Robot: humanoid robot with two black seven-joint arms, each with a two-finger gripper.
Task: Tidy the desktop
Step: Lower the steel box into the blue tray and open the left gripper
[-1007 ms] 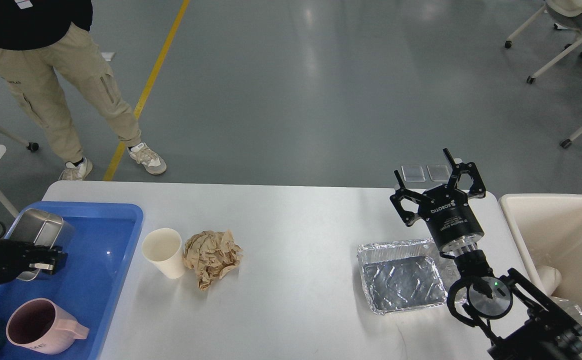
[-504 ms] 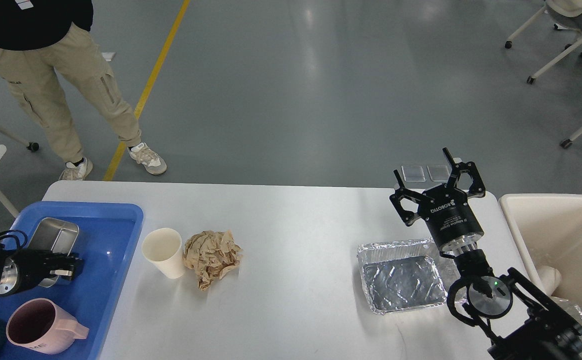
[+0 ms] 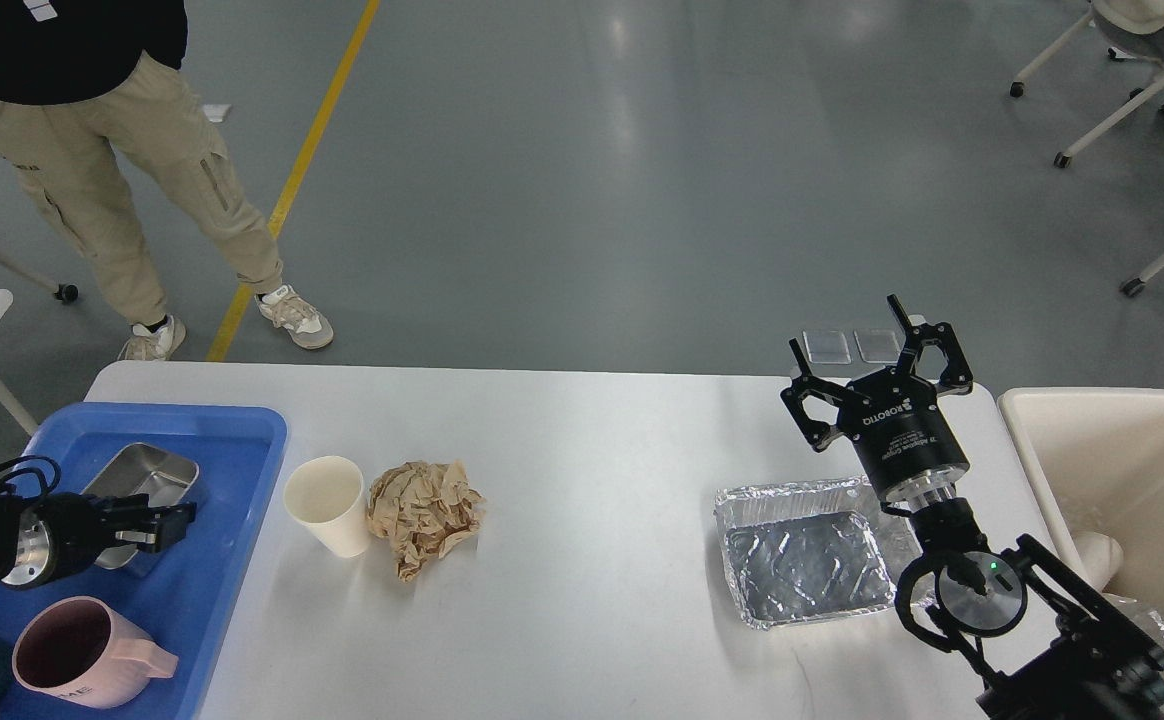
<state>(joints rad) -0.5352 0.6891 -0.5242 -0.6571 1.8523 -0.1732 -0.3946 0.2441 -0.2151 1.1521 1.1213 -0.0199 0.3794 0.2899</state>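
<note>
The white desktop [image 3: 592, 440] holds a white paper cup [image 3: 327, 503], a crumpled brown paper ball [image 3: 424, 515] touching the cup's right side, and an empty foil tray [image 3: 807, 565] at the right. My left gripper [image 3: 164, 524] is low over the blue tray [image 3: 242, 425] at the desktop's left end. It is opening at the near rim of a steel box [image 3: 142, 475] lying in that tray. My right gripper [image 3: 857, 345] is open and empty, raised above the desktop's far right edge, behind the foil tray.
A pink mug [image 3: 82, 655] stands in the blue tray's near part. A beige bin [image 3: 1122, 470] stands beside the desktop's right end. A person [image 3: 112, 160] stands on the floor beyond the far left corner. Chair legs [image 3: 1122, 100] are at far right.
My left gripper has moved right and a little down with the steel box, which went from tilted up to lying flatter in the blue tray. The right arm has not moved.
</note>
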